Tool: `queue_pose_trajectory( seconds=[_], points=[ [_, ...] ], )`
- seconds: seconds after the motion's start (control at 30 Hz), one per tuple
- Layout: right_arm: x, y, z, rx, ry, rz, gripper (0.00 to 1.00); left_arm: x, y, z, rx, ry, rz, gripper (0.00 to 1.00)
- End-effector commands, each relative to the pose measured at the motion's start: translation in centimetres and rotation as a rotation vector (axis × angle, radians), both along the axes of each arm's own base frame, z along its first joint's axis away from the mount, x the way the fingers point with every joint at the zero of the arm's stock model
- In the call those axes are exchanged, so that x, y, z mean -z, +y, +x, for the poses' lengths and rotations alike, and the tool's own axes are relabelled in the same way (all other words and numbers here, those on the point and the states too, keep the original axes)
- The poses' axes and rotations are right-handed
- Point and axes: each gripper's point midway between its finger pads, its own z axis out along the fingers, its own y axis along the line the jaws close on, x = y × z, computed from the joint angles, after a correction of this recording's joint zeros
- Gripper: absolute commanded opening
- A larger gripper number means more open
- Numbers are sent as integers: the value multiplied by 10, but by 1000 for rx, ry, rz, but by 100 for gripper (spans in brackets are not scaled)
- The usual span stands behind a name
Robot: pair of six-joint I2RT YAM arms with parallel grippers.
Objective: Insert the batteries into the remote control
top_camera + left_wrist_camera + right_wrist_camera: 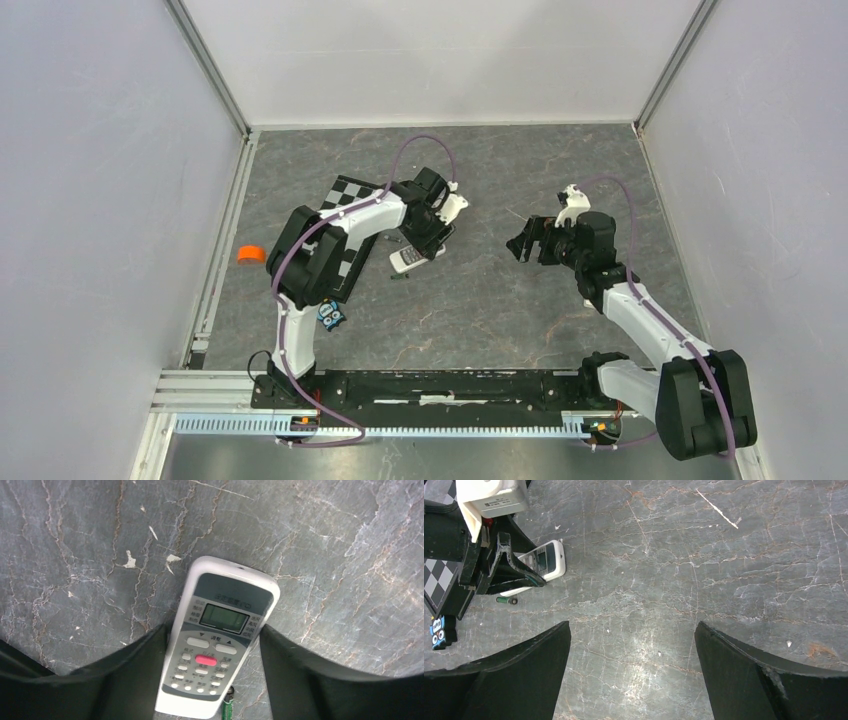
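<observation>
where the remote control [217, 645] lies face up on the grey veined table [500, 320], a little left of the middle and well away from every edge, it is straddled by the left gripper [215, 627]. its two dark fingers [125, 680] are set against the long sides of the white body, one on each side at the level of the upper buttons, so the jaws are read as pinching the remote control rather than standing free of it. the small screen, the rows of pale buttons and one pink button are left uncovered, and the rounded screen end is pointed away from the wrist.

a battery [506, 600], slim and dark green, is laid flat on the table just beside the button end of the remote control, on the side toward the near edge. in the left wrist view only its tip is seen, below the lower corner of the remote control. whether it touches the casing cannot be told.

the right gripper [632, 625] is held above the table to the right of the middle, well apart from the remote control, with its jaws spread wide and nothing between them.

a checkered board [347, 190] is partly covered by the left arm toward the far left corner. a small blue toy [331, 316] is placed by the left arm's elbow toward the near left corner, and an orange object [249, 254] is seen at the left edge.
</observation>
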Motion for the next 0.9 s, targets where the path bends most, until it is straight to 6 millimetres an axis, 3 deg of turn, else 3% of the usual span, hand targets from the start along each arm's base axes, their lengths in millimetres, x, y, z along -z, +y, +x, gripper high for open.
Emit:
queue_pose_trajectory(
  seconds=[0.0, 0.27, 0.37, 0.5, 0.63, 0.87],
  points=[
    [-3, 3, 2, 3, -15, 27, 98, -7, -18, 18, 7, -92, -65, 44],
    [-15, 19, -6, -67, -70, 120, 98, -75, -64, 41, 34, -217, -302, 32],
    [-20, 26, -11, -104, -99, 158, 98, -103, -78, 41, 41, -225, -392, 31],
    [-42, 43, -23, -183, -205, 292, 98, -139, -92, 32, 18, -220, -533, 30],
    [-54, 69, -46, -309, -257, 387, 98, -167, -87, 33, -50, -261, -614, 30],
    [-49, 119, -70, -464, -314, 324, 98, -230, -58, 39, -184, -290, -805, 30]
  ],
)
